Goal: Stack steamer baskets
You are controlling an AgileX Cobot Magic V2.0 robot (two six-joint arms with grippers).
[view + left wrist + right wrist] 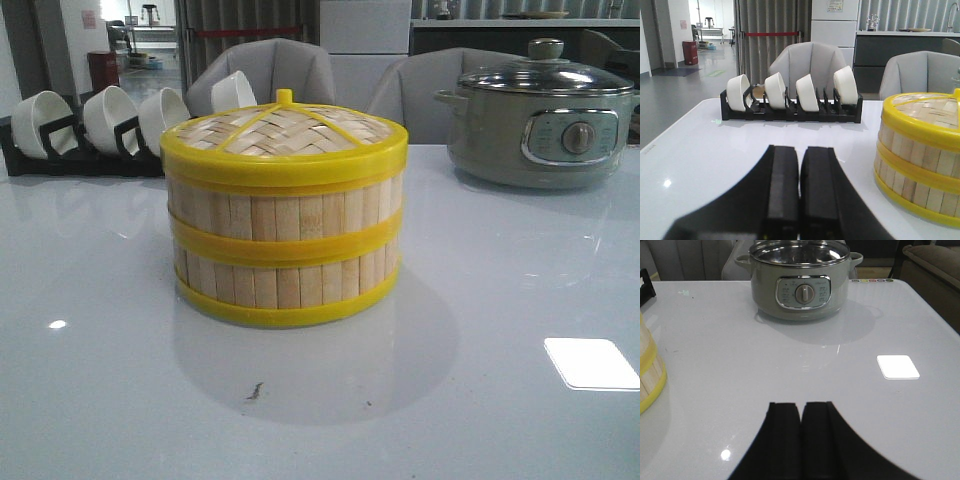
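1. The steamer baskets (284,245) stand in the middle of the table (500,400), two rings one on top of the other, rims lined up, with the woven lid (284,135) seated on top. By the look of it the stacking is done, or as good as done.

2. The left claw (800,190) is pressed together and holds nothing. It sits low over the table, to the left of the stack and clear of it.

3. The right claw (801,435) is also pressed together and empty, over bare table to the right of the stack; only the edge of the lower basket (650,375) shows in its view.

4. Judging from this, little is left to do. If anything, the next move is a check that the lid sits flat and the rings are square; any nudge would need the claws spread first and a gentle touch, since the light stack could slide on the smooth top.

5. The table is glossy and pale grey-white, mirroring the stack and a bright patch of light on the near right.

6. At the far left, white bowls (110,118) stand on edge in a black rack (790,107). At the far right sits a grey electric pot (540,125) with a glass lid.

7. Beyond the table are grey chairs (812,62); further back, a curtain and a counter.
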